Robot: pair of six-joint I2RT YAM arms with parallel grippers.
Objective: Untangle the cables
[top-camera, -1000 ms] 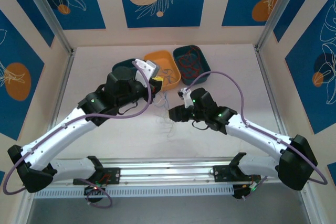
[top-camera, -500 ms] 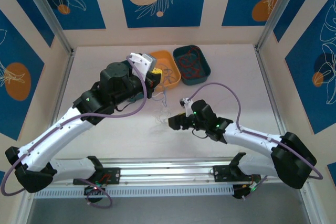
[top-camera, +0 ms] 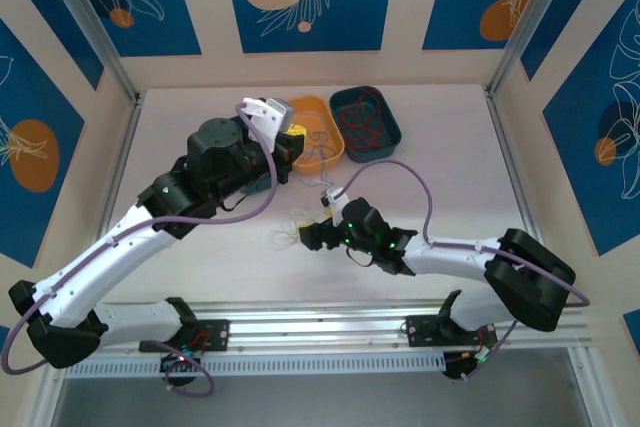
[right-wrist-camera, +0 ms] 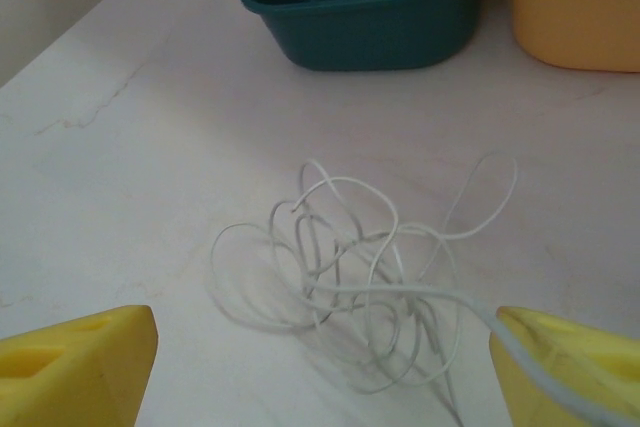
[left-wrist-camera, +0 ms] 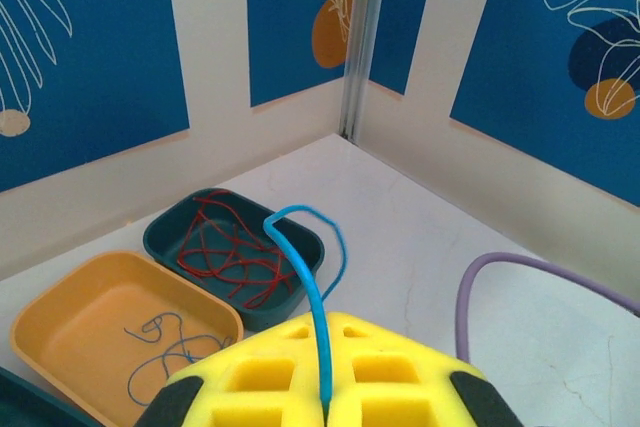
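A loose tangle of white cables (right-wrist-camera: 350,267) is seen on the table (right-wrist-camera: 150,97) between the wide-apart fingers of the right gripper (right-wrist-camera: 322,347). One strand is laid against a finger, its end cut off. A blue cable (left-wrist-camera: 305,267) is clamped in the closed left gripper (left-wrist-camera: 325,377), its lower end hidden. Red cables (left-wrist-camera: 235,252) are seen in the teal tray (left-wrist-camera: 160,237).

Blue leaf-print wall panels (top-camera: 350,7), metal corner posts (top-camera: 90,22), pale marbled tabletop (top-camera: 460,117)
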